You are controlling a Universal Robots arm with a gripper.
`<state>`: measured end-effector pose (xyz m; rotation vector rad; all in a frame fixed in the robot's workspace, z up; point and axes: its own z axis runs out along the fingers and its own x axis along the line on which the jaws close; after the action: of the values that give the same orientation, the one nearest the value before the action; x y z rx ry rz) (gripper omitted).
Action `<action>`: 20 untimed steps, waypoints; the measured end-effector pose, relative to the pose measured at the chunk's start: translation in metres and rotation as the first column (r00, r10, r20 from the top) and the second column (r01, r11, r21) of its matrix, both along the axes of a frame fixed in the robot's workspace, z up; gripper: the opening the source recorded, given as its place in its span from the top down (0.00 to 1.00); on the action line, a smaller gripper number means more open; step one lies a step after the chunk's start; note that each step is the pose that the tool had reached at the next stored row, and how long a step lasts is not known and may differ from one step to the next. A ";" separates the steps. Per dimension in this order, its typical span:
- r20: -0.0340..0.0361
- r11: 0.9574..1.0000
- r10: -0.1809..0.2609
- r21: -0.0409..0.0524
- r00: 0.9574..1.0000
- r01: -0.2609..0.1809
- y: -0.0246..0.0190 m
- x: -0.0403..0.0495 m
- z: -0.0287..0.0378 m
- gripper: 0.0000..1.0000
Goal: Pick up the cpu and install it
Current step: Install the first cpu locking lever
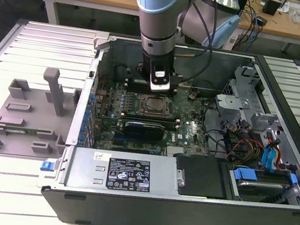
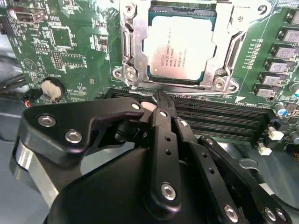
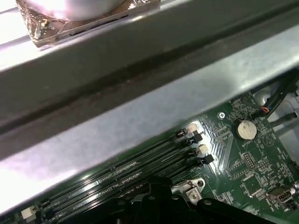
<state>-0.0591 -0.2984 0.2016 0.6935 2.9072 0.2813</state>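
From the exterior view's left, a grey plastic fixture (image 1: 32,113) with an upright post is lying well apart from me, outside the open computer case (image 1: 181,206). I am hanging inside that case over the green motherboard (image 1: 186,131), my pincer (image 2: 161,100) sitting just above the dark memory slots (image 2: 219,122). Its black fingers (image 2: 163,126) are drawn together, gripping nothing. The cpu (image 2: 180,45) is resting flat in its metal socket frame (image 2: 133,44), just beyond my fingertips.

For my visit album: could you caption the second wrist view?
The cpu sits in its socket frame on the motherboard, the gripper beside it.
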 end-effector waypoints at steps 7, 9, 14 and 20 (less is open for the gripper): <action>0.000 0.999 -0.036 -0.018 0.999 0.036 0.0026 0.0000 -0.0032 0.89; 0.000 0.999 -0.036 -0.018 0.999 0.036 0.0034 0.0006 -0.0034 0.89; 0.001 0.999 -0.037 -0.025 0.999 0.037 0.0035 0.0042 -0.0039 0.89; 0.001 0.999 -0.037 -0.038 0.999 0.037 0.0035 0.0041 0.0107 0.89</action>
<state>-0.0550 -0.2949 0.2123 0.7400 2.8878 0.2211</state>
